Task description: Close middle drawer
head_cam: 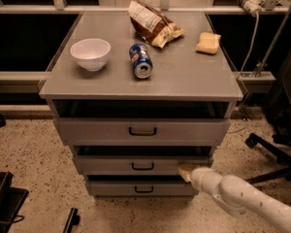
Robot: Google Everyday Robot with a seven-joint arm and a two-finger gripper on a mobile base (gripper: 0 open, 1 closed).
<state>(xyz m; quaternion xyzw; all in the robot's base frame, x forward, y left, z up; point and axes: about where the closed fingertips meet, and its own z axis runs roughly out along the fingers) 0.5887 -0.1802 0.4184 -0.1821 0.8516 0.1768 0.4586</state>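
Observation:
The middle drawer point(111, 165) is a wide shallow grey front with a small dark loop handle point(142, 166), second of three in the grey cabinet. It stands only slightly proud of the cabinet, with a thin dark gap above it. My gripper point(185, 171), on a white arm coming from the lower right, touches the right part of this drawer's front. The top drawer point(87, 129) above sticks out a little. The bottom drawer point(116, 188) sits just below.
On the cabinet top point(184, 76) lie a white bowl point(90, 53), a blue soda can point(140, 67) on its side, a chip bag point(153, 23) and a yellow sponge point(208, 42). An office chair base point(271, 152) stands at the right. A black object point(2, 200) lies at the lower left floor.

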